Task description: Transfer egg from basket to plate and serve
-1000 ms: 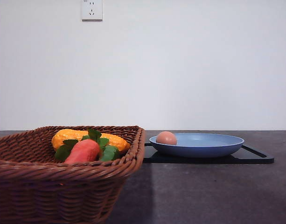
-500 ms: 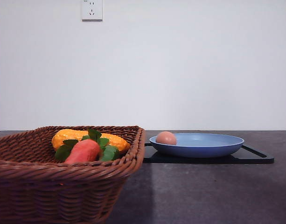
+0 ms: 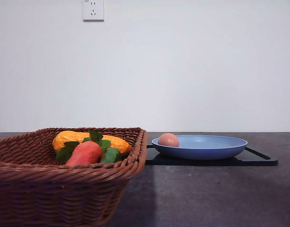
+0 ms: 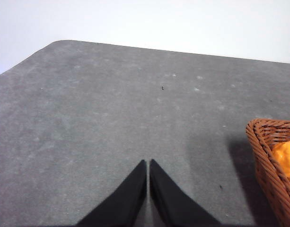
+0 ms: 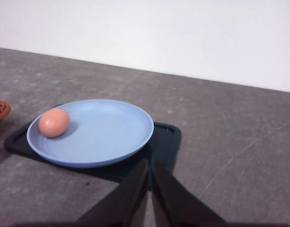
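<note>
The pinkish-tan egg (image 3: 168, 140) (image 5: 54, 122) lies inside the blue plate (image 3: 215, 146) (image 5: 107, 135), near the rim on the basket's side. Left of the plate stands the brown wicker basket (image 3: 50, 189) (image 4: 270, 161). My right gripper (image 5: 149, 163) is shut and holds nothing; its tips hover well short of the plate, apart from it. Over bare table beside the basket's outer corner, my left gripper (image 4: 148, 163) is also shut and holds nothing.
A flat black tray (image 3: 258, 160) (image 5: 166, 142) lies under the plate. In the basket are an orange-red carrot toy with green leaves (image 3: 85, 152) and a yellow-orange corn-like toy (image 3: 69, 138) (image 4: 286, 158). A white wall with a socket (image 3: 93, 9) stands behind the dark grey table (image 3: 211, 194).
</note>
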Available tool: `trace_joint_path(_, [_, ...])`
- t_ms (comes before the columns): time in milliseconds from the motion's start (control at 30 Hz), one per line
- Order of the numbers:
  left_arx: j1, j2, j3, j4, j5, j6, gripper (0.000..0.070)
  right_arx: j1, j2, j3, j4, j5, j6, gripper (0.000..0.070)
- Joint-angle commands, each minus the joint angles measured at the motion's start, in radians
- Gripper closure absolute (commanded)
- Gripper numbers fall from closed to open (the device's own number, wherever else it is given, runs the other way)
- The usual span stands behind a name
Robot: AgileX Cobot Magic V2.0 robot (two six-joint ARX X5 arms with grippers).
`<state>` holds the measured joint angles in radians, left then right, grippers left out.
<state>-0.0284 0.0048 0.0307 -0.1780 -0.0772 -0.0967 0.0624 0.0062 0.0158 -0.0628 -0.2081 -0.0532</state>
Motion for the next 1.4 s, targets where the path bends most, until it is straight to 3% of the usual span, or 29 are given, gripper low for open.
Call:
trace_joint_path(0, [0.002,-0.001,-0.027,-0.005,0.002,-0.006,0.0700,-0.001,-0.003,-0.006,0.018,-0.001,-0.007,0.0700])
trace_joint_path(1367, [0.002,-0.001,-0.027,-0.005,0.002,-0.006,0.0700,-0.001,-0.003,-0.006,0.018,-0.001,-0.007,0.0700])
